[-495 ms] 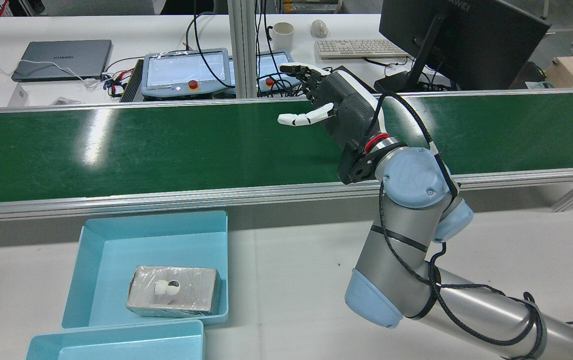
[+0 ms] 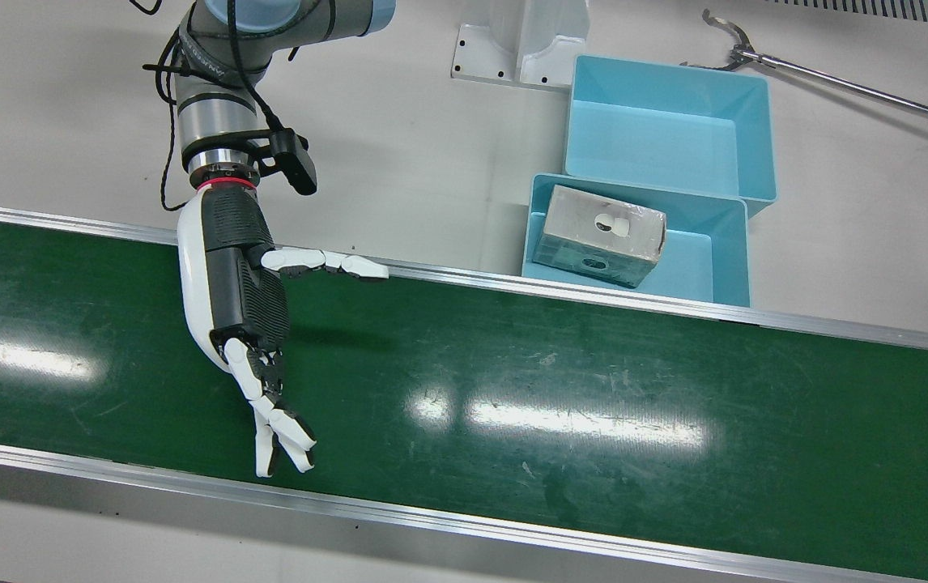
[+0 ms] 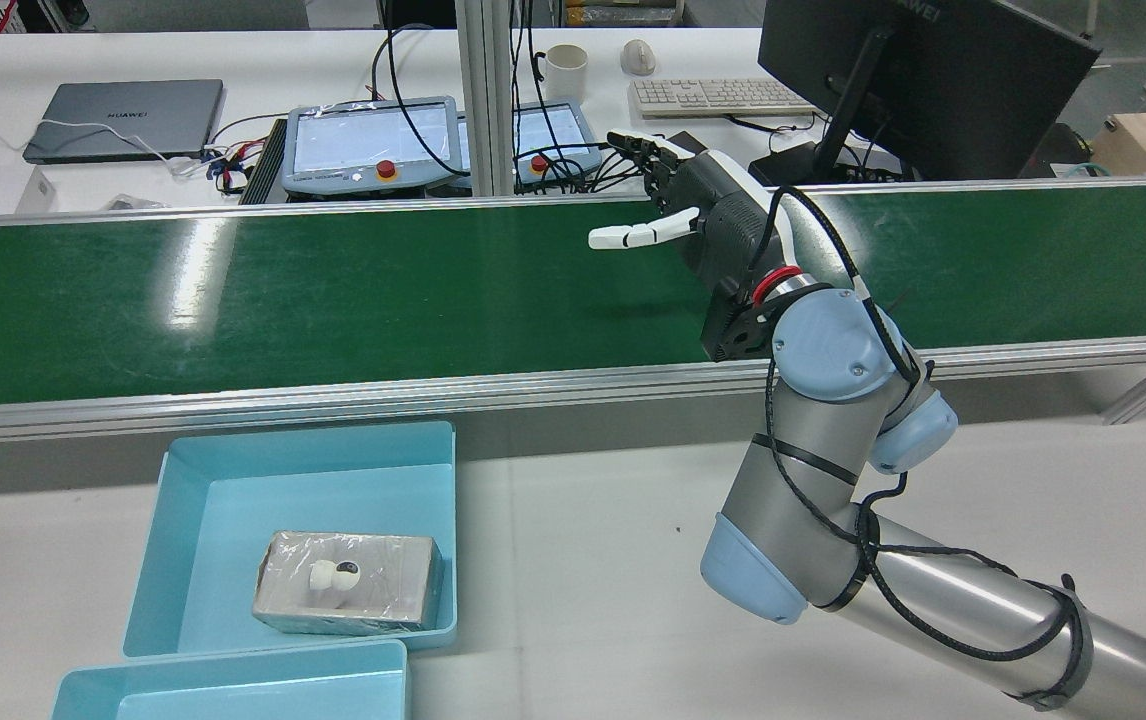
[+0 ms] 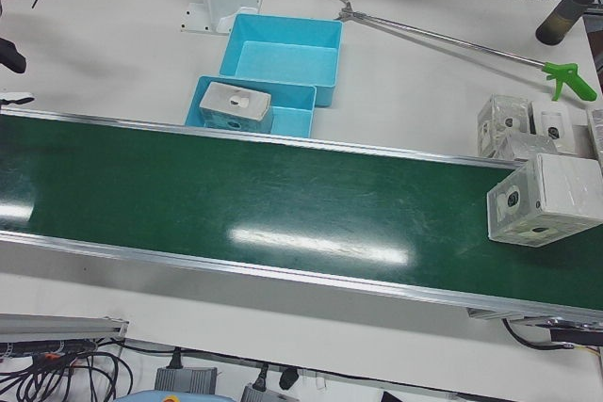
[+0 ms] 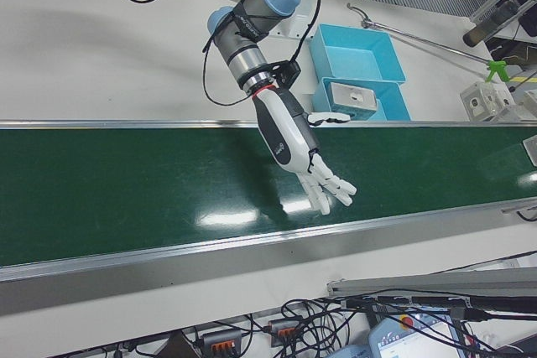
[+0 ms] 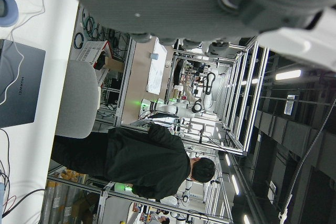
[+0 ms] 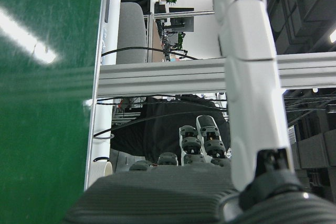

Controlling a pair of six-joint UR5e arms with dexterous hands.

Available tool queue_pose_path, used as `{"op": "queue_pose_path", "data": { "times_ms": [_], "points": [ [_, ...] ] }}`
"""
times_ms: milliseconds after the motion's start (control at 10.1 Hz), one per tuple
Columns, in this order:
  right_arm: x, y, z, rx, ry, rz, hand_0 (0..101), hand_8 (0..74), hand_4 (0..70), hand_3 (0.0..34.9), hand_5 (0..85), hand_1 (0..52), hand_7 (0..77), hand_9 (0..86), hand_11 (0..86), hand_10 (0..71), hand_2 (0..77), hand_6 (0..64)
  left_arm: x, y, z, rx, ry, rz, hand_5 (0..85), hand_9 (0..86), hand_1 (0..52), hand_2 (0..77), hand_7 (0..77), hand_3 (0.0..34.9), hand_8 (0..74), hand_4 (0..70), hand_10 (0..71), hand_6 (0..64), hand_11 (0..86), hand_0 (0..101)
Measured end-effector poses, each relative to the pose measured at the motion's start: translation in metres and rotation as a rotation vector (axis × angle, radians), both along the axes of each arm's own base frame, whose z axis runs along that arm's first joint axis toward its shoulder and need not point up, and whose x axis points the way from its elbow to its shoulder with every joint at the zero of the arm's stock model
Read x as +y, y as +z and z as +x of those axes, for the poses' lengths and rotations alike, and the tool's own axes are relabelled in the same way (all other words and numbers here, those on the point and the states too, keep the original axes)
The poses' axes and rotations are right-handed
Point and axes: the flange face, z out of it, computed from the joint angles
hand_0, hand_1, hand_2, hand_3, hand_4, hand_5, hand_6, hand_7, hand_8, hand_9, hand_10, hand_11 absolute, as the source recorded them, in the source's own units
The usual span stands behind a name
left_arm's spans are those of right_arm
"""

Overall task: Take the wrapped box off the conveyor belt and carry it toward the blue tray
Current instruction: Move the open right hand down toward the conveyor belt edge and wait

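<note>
Wrapped box (image 4: 542,201) on belt; right robot hand (image 2: 241,312) empty.

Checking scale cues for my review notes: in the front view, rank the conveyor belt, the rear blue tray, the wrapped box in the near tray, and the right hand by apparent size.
1. conveyor belt
2. rear blue tray
3. right hand
4. wrapped box

The hand is raised nearer the camera, so hand versus tray is unsure.
</note>
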Motion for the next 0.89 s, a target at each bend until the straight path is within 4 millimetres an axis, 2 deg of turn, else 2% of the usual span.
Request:
{"op": "queue_pose_path", "data": {
  "times_ms": [99,198,297,396,495,595,694,793,892],
  "points": [
    [-0.007,0.000,-0.011,-0.019,-0.027,0.035,56,0.0,12.0,0.0,16.4,26.7,6.0,1.1,1.1,0.0,19.6,5.5,0.000,0.000,0.000,0.000,0.000,0.000,1.1,0.5,0.0,0.5,0.5,0.0,0.5,0.0,0.5,0.5,0.5,0],
    [-0.011,-0.001,-0.018,-0.023,-0.045,0.059,56,0.0,12.0,0.0,16.4,26.7,6.0,1.1,1.1,0.0,19.6,5.5,0.000,0.000,0.000,0.000,0.000,0.000,1.1,0.5,0.0,1.1,0.5,0.0,0.5,0.0,0.5,0.5,0.5,0],
    [-0.014,-0.002,-0.021,-0.018,-0.054,0.073,55,0.0,12.0,0.0,16.4,22.4,6.0,1.1,0.5,0.0,17.5,5.5,0.000,0.000,0.000,0.000,0.000,0.000,1.1,0.5,0.0,1.1,0.5,0.0,0.5,0.0,0.5,0.5,0.5,0],
    [-0.015,-0.005,-0.022,-0.010,-0.056,0.081,55,0.0,12.0,0.0,16.4,22.4,6.0,1.1,0.5,0.0,17.5,5.5,0.000,0.000,0.000,0.000,0.000,0.000,1.1,0.5,0.0,1.1,0.5,0.0,0.5,0.0,0.5,0.5,0.5,0],
    [-0.012,-0.009,-0.018,0.006,-0.053,0.082,51,0.0,13.1,0.1,18.0,16.4,6.0,1.1,1.1,0.0,7.1,5.5,0.000,0.000,0.000,0.000,0.000,0.000,1.1,0.5,0.0,1.1,0.5,0.0,0.5,0.0,0.5,0.5,0.5,0],
    [-0.008,-0.020,-0.013,0.033,-0.047,0.078,51,0.0,13.1,0.1,18.0,16.4,6.0,1.1,1.1,0.0,7.1,5.5,0.000,0.000,0.000,0.000,0.000,0.000,1.1,0.5,0.0,1.1,0.5,0.0,0.5,0.0,0.5,0.5,0.5,0],
    [-0.004,-0.034,-0.009,0.062,-0.043,0.069,50,0.0,10.9,0.0,18.0,12.5,6.0,1.1,0.5,0.0,2.2,4.4,0.000,0.000,0.000,0.000,0.000,0.000,1.1,0.5,0.0,1.1,0.5,0.0,0.5,0.0,0.5,0.5,0.5,0],
    [0.000,-0.046,-0.007,0.084,-0.042,0.062,50,0.0,10.9,0.0,18.0,12.5,6.0,1.1,0.5,0.0,2.2,4.4,0.000,0.000,0.000,0.000,0.000,0.000,1.1,0.5,0.0,1.1,0.5,0.0,0.5,0.0,0.5,0.5,0.5,0],
    [0.002,-0.051,-0.009,0.096,-0.044,0.057,50,0.0,9.3,0.0,17.5,14.7,4.4,1.1,0.5,0.0,2.2,4.4,0.000,0.000,0.000,0.000,0.000,0.000,1.1,0.5,0.0,1.1,0.5,0.0,0.5,0.0,0.5,0.5,0.5,0]
  ]
}}
